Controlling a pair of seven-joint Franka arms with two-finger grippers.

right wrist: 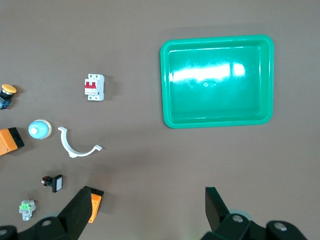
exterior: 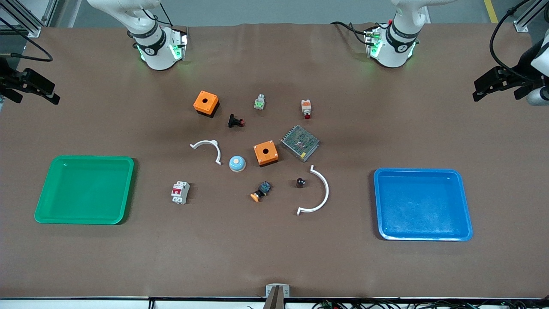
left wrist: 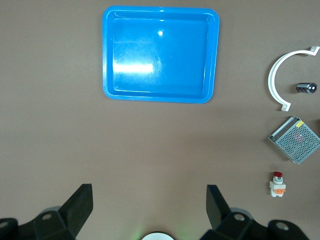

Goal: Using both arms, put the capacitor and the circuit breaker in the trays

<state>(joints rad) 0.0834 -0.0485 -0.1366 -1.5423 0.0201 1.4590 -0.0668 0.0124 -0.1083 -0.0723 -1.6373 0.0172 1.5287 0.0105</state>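
The capacitor, a tiny black cylinder, lies on the brown table inside a white curved strip; it also shows in the left wrist view. The circuit breaker, white with red levers, stands between the middle cluster and the green tray; it also shows in the right wrist view. My left gripper is open and empty, high over bare table by its base, with the blue tray in its view. My right gripper is open and empty, high by its base. Both grippers show in the front view.
The blue tray lies toward the left arm's end. In the middle lie two orange boxes, a mesh-covered unit, a second white curved strip, a blue dome and several small buttons.
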